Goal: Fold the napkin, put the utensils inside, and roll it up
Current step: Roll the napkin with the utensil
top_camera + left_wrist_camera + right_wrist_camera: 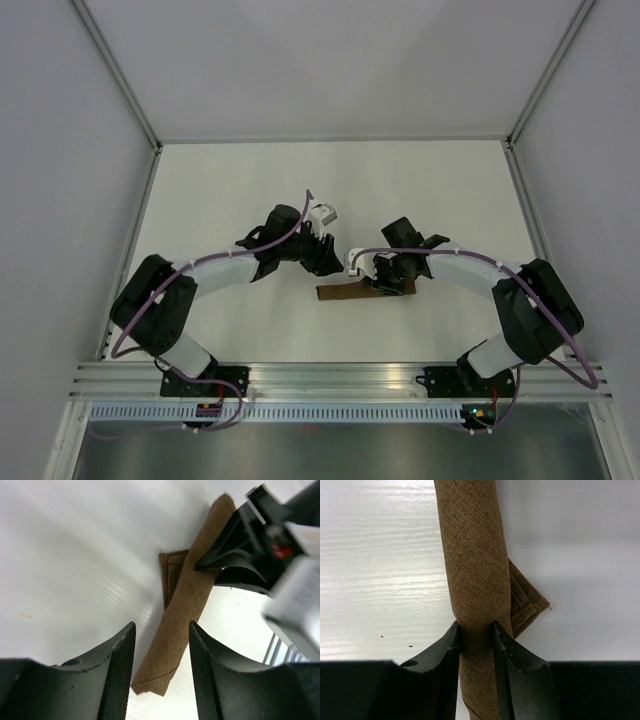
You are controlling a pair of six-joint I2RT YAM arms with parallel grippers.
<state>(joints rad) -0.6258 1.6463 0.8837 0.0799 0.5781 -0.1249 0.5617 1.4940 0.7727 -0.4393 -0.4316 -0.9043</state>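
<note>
1. Evidently the fold and the roll are largely done. The napkin (472,555) is a tight brown tube lying flat on the white worktop (230,200), and no spread cloth shows anywhere.
2. One hemmed corner (527,605) pokes out from under the roll's side, close to the gripped stretch. It lies flat and is not wrapped in. I judge it to be the tail of the roll, loose but small.
3. The knife shows in no view: neither blade nor handle shows at either roll end, both of which are in view. It is presumably wrapped inside the roll, but I cannot confirm that.
4. The right pincer (476,640) is narrow, with both fingers pressed against opposite sides of the roll toward its right end. It is holding the napkin.
5. The left pincer (161,625) stands moderately wide with nothing between its jaws. It hangs off the roll's left end and appears clear of the cloth.
6. Judgement: the task is near its close.
   - What remains is to tuck or accept the loose corner.
   - After that, the right grip has to let go without the roll springing open.
   - The roll looks firm where it is pinched. Its free left end is the part most likely to slacken.
</note>
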